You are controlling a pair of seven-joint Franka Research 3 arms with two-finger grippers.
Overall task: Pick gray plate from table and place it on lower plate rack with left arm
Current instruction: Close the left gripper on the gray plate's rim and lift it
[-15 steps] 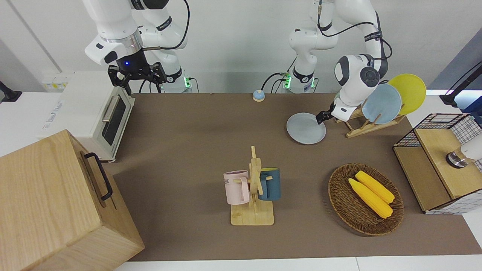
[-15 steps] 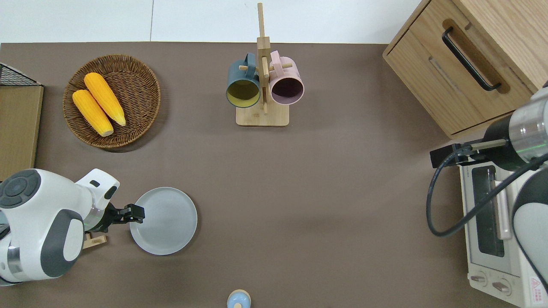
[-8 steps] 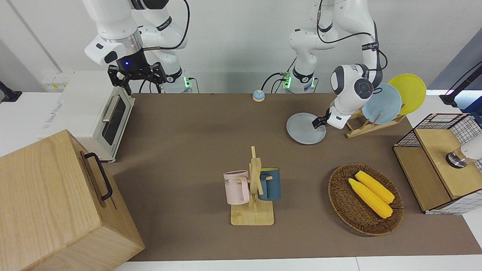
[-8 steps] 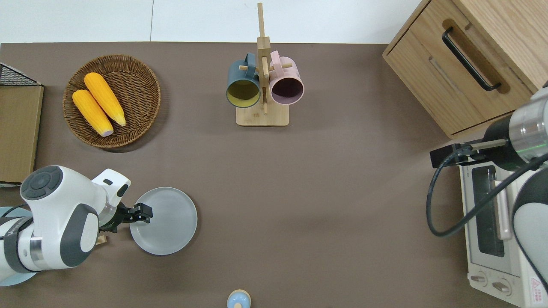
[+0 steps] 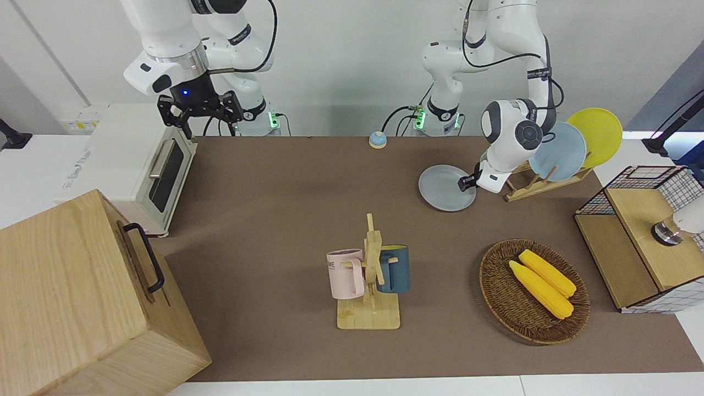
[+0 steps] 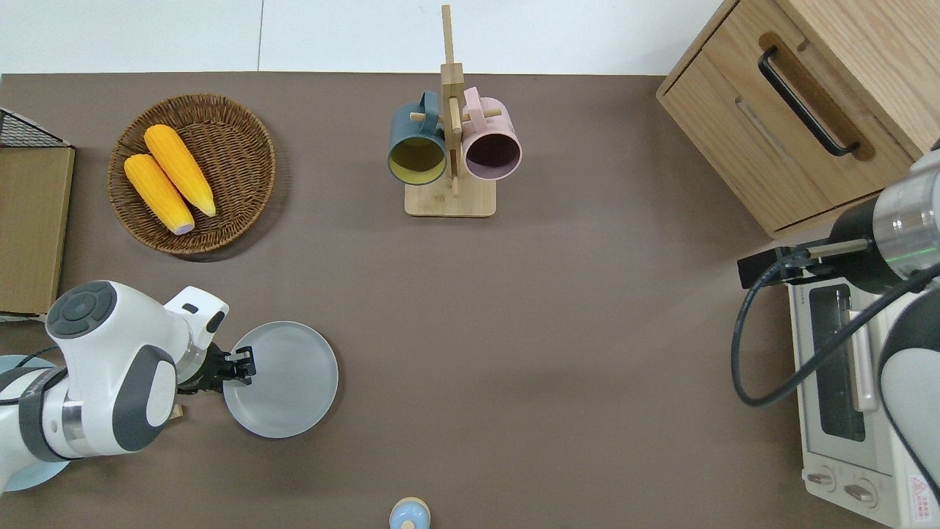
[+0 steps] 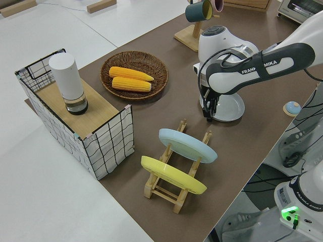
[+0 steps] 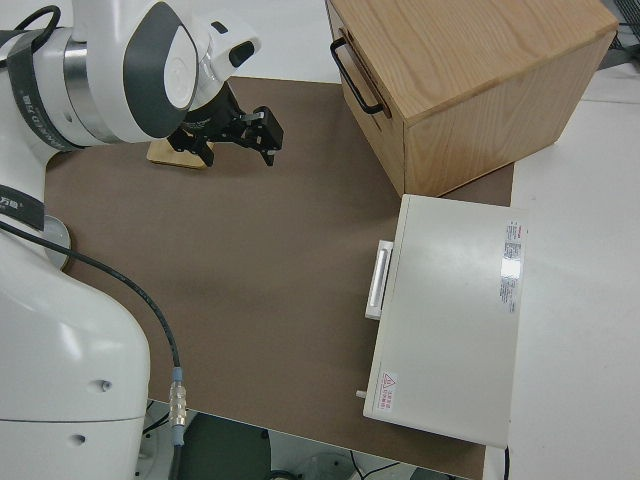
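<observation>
The gray plate (image 5: 444,190) lies flat on the brown table (image 5: 286,209), also in the overhead view (image 6: 286,382) and the left side view (image 7: 229,107). My left gripper (image 5: 467,183) is low at the plate's rim on the side toward the rack, seen from overhead (image 6: 242,365) and pointing down in the left side view (image 7: 208,115). The slanted wooden plate rack (image 5: 529,187) stands beside the plate toward the left arm's end; it shows in the left side view (image 7: 171,190). The right arm is parked, its gripper (image 5: 199,110) open and empty.
The rack holds a light blue plate (image 5: 560,151) and a yellow plate (image 5: 597,135). A wicker basket (image 5: 498,291) with two corn cobs and a mug stand (image 5: 369,316) with two mugs lie farther out. A wire-and-wood crate (image 5: 632,231), toaster oven (image 5: 159,170), wooden cabinet (image 5: 82,297) and small bell (image 5: 377,139) stand around.
My left gripper was already at the gray plate's rim and lowered there. The plate has not moved. The right arm is still.
</observation>
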